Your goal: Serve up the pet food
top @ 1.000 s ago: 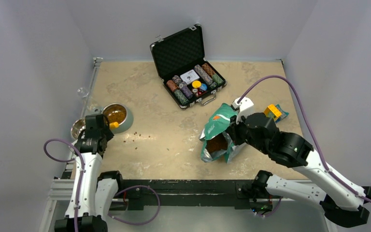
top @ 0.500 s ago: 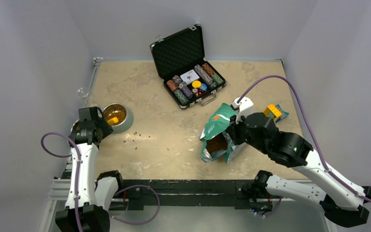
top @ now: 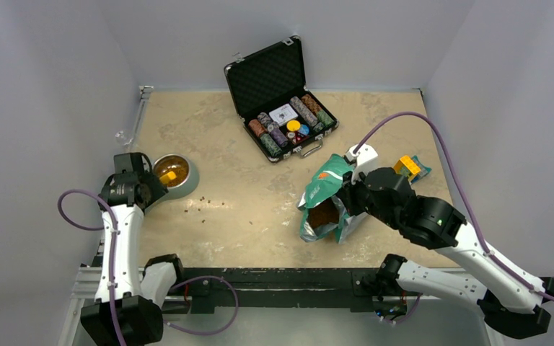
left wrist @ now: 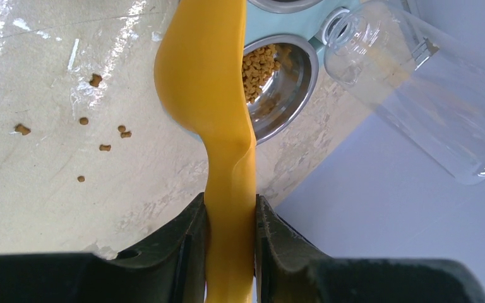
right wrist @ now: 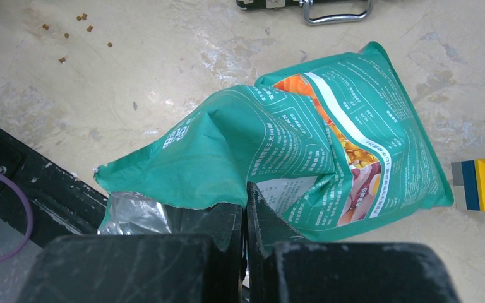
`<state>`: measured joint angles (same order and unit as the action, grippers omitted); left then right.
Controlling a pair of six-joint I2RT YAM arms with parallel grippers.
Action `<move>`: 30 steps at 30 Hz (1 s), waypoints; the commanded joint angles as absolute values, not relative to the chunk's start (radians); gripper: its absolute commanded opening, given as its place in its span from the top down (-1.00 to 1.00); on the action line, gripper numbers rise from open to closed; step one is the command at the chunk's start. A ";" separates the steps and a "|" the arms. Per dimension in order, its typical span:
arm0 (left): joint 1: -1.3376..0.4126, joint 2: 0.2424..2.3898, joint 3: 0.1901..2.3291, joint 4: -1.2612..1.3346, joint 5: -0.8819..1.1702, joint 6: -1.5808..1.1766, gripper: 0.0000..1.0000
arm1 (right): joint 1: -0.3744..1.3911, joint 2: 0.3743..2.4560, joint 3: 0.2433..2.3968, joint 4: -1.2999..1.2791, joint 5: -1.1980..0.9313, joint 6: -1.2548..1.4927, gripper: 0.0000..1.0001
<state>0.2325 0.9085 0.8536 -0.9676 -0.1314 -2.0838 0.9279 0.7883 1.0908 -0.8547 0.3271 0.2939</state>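
**Left gripper** (left wrist: 230,211), closed on the handle of a yellow scoop (left wrist: 208,82). The left wrist view shows both fingers pressed flat against the handle, with the scoop's bowl reaching out over the rim of a steel bowl (left wrist: 297,88). The bowl holds a share of the pet food (left wrist: 259,63). From the top view the scoop (top: 167,176) is only a small yellow patch at the bowl's (top: 186,180) near-left rim, beside the gripper (top: 148,186).

**Right gripper** (right wrist: 246,208), closed on the torn upper edge of the teal-green pouch (right wrist: 303,151). The right wrist view shows the fingers meeting through the film, but not the pouch's contents. The top view alone shows the pouch (top: 328,189) gaping toward the near edge, with brown kibble (top: 323,215) inside its mouth.

**Spilled pellets** (top: 203,203) lie loose on the tabletop (top: 245,144) just right of the bowl. They are resolved singly in the left wrist view (left wrist: 104,148).

**Other items.** A clear plastic bottle (left wrist: 429,95) stands neck down beside the bowl and is faint in the top view. An open poker chip case (top: 267,72) stands at the far edge. A yellow block (top: 407,166) sits just right of the pouch.
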 commanded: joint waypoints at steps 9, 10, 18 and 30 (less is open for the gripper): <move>0.241 0.896 0.925 -1.060 -0.083 -2.657 1.00 | 0.916 0.774 1.074 -0.808 0.360 0.275 1.00; 0.242 0.899 0.939 -1.059 -0.083 -2.645 1.00 | 0.916 0.771 1.071 -0.804 0.357 0.273 1.00; 0.241 0.884 1.011 -1.049 -0.098 -2.571 1.00 | 0.916 0.758 1.068 -0.804 0.358 0.267 1.00; 0.234 0.843 1.092 -1.084 0.066 -2.056 1.00 | 0.915 0.796 1.114 -0.801 0.382 0.227 1.00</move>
